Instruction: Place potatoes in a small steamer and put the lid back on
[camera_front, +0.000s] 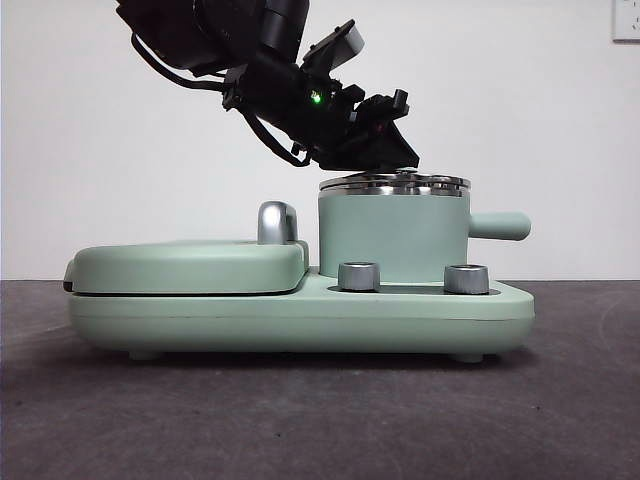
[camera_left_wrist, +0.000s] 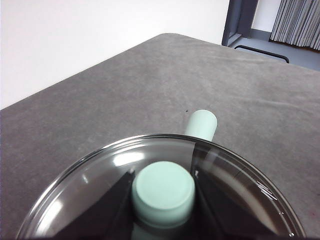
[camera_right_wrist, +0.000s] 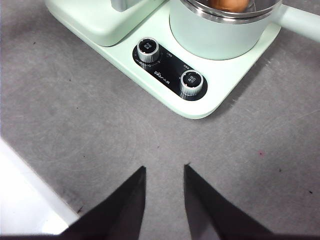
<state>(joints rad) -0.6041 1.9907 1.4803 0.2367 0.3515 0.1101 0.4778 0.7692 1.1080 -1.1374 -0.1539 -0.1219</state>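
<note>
Nearest to us in the front view, two steel dials (camera_front: 359, 276) stand on the front ledge of the mint-green cooker base (camera_front: 300, 320). Behind them rises the small steamer (camera_front: 392, 238), with its stubby side handle (camera_front: 497, 226) pointing away from the flat griddle cover (camera_front: 185, 266).

The lid (camera_front: 395, 184) lies level on the steamer's steel rim. The left gripper (camera_left_wrist: 163, 192) reaches down over it, its two jaws clamped on either side of the lid knob (camera_left_wrist: 163, 194). Through the glass in the right wrist view we see the potatoes (camera_right_wrist: 228, 4) as an orange-brown patch inside the pot, so we judge loading complete and lid seating as the step in hand.

To finish this step well:

1. We confirm that the lid rim meets the pot rim all round. From the front it appears flush, though the far side is hidden.
2. We part the jaws fully before any lift, so that the knob does not drag the lid off its seat.
3. We withdraw straight upward, avoiding sideways force on the pot.

The right gripper (camera_right_wrist: 164, 200) waits well clear above the bare table (camera_right_wrist: 75, 125), jaws slightly apart and holding nothing.
</note>
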